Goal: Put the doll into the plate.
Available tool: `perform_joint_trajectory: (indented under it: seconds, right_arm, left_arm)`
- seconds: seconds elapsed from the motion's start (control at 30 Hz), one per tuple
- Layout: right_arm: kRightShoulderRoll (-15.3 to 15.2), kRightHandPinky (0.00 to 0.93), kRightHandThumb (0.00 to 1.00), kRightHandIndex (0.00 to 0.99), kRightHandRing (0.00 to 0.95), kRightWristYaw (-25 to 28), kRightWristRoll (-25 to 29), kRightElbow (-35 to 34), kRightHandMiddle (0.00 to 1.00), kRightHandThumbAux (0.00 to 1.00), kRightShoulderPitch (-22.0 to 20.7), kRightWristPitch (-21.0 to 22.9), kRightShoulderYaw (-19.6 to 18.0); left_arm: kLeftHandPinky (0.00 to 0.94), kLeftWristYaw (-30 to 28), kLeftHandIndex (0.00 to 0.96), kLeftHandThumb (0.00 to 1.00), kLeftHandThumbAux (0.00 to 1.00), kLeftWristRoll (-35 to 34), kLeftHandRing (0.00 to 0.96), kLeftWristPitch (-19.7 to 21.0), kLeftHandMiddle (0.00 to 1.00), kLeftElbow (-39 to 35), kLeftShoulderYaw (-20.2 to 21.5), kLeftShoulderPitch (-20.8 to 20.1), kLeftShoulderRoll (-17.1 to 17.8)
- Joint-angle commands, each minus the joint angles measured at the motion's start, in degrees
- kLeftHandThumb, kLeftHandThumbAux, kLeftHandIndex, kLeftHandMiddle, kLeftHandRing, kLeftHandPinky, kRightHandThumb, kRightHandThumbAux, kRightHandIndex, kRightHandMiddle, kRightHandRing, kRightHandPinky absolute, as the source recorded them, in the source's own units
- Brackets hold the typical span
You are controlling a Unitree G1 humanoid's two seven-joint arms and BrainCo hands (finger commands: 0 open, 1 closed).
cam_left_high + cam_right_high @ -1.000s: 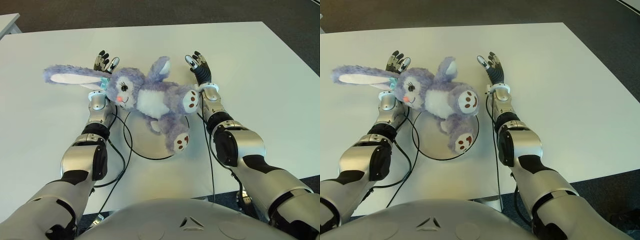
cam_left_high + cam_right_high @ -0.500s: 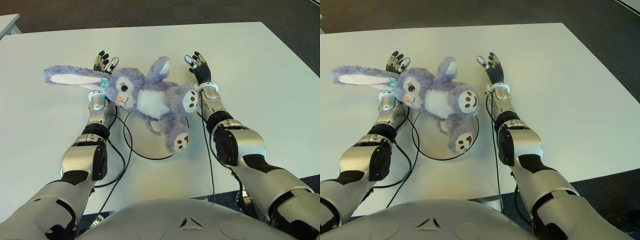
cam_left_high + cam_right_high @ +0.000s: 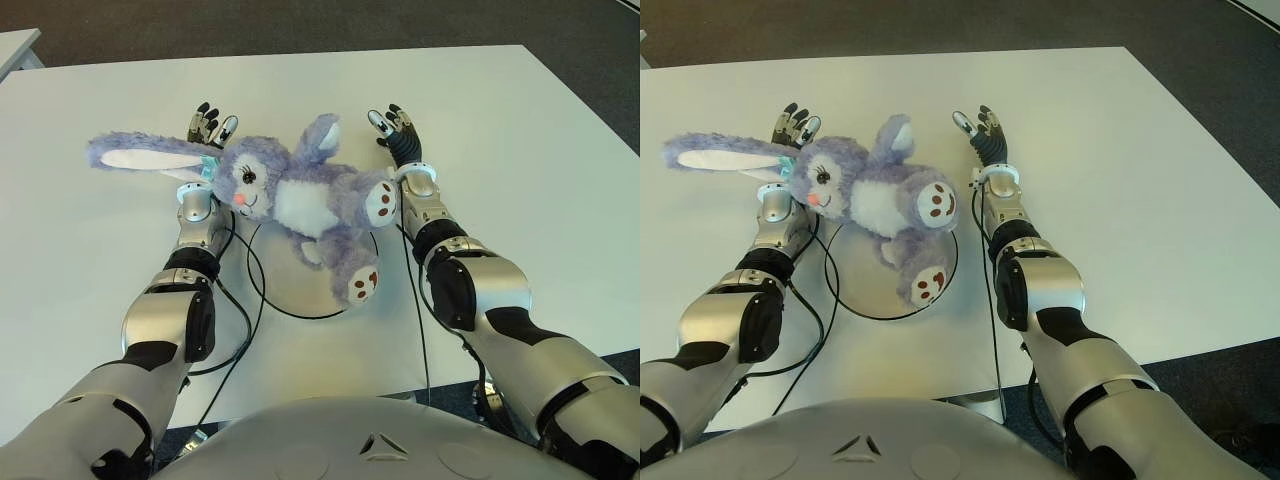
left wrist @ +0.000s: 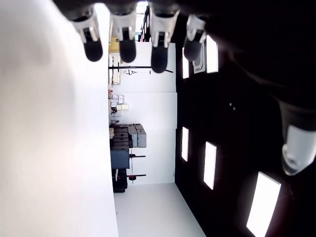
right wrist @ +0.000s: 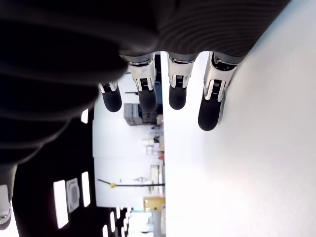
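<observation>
A purple plush rabbit doll [image 3: 290, 195] with long ears lies across the far part of a round white plate [image 3: 290, 285] with a dark rim; its feet point toward me and its head and one ear hang over the plate's left edge. My left hand [image 3: 210, 125] shows just beyond the doll's head, fingers stretched out and holding nothing. My right hand [image 3: 395, 130] shows to the right of the doll's raised foot, fingers also straight and empty. Both wrist views show extended fingertips [image 4: 126, 47] [image 5: 175, 94], the white table and the room beyond.
The white table [image 3: 520, 130] stretches wide on all sides of the plate. Black cables [image 3: 240, 300] run along my left forearm and across the plate's left rim. Dark floor lies past the table's far and right edges.
</observation>
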Motion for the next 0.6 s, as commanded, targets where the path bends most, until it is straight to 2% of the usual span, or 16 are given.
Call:
perform_joint_trajectory:
  seconds: [0.03,0.6]
  right_arm:
    - [0.9,0.000,0.000,0.000,0.000,-0.5,0.0,2.0,0.000,0.538,3.0,4.1,-0.3]
    - [1.4,0.000,0.000,0.000,0.000,-1.9,0.3,2.0,0.000,0.566,3.6,5.3,-1.2]
  left_arm:
    - [0.000,-0.1,0.046,0.000,0.504,-0.1,0.062,1.8,0.123,2.7,0.3,4.7,-1.6]
    - [0.000,-0.3,0.041,0.000,0.493,-0.2,0.057,1.7,0.116,2.7,0.3,4.9,-1.4]
